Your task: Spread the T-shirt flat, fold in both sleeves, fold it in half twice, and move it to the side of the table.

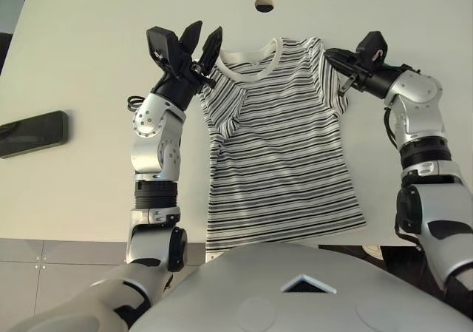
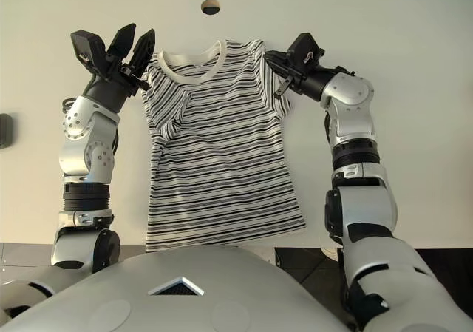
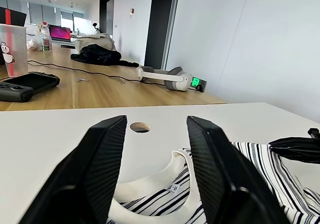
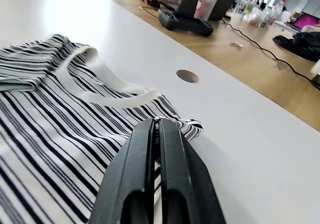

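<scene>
T-shirt: the striped T-shirt (image 1: 281,154) lies face up in the middle of the white surface (image 1: 89,51), collar (image 1: 251,62) away from the robot, hem at the near edge
Left sleeve: the cloth (image 1: 222,110) looks turned in over the chest, a little rumpled
Right sleeve: the sleeve (image 1: 338,99) lies out past the body of the shirt
Left hand: the left hand (image 1: 207,32) has its fingers spread apart and holds nothing; it hovers just beside the shirt's left shoulder, near the collar
Right hand: the right hand (image 1: 332,57) has its fingers pressed together at the right shoulder edge; I cannot tell whether cloth is pinched between them
Step in hand: probably the sleeve folds, left side done and right side under way; both halvings are not yet done
Next move: likely a firm pinch on the right sleeve edge, then a carry inward across the chest, laid flat without dragging the body askew
Also there: a round hole (image 1: 264,4) beyond the collar; a dark flat device (image 1: 33,132) well off to the left
</scene>
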{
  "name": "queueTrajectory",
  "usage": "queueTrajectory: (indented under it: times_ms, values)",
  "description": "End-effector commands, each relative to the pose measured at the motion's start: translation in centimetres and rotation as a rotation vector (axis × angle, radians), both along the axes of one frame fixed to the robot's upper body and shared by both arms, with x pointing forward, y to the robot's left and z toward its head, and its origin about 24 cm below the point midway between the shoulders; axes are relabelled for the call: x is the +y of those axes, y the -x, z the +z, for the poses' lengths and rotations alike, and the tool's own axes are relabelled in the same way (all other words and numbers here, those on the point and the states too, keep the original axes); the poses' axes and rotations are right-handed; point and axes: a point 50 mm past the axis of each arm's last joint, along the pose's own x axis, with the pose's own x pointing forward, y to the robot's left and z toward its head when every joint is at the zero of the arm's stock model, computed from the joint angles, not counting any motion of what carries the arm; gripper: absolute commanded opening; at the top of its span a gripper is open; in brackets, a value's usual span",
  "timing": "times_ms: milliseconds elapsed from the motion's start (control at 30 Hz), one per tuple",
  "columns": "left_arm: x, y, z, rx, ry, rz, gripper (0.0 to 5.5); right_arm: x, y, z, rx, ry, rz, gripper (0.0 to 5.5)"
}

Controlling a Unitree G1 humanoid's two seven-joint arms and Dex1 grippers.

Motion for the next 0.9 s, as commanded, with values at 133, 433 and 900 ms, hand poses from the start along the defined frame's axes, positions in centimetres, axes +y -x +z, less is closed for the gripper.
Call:
queueTrajectory:
  times_ms: [133,433,900]
  values:
    - [-0.4,-0.3,0.6,-0.014,-0.009,-0.021,2.23,3.4,1.8,0.0,0.033,-0.019,0.111,0.15]
    - [-0.4,-0.2,0.4,-0.009,0.005,-0.022,2.23,6.3,1.1,-0.8,0.097,-0.063,0.055,0.15]
    - [-0.4,0.0,0.2,0.007,0.028,-0.008,2.23,8.6,1.5,-1.9,0.174,-0.107,0.087,0.15]
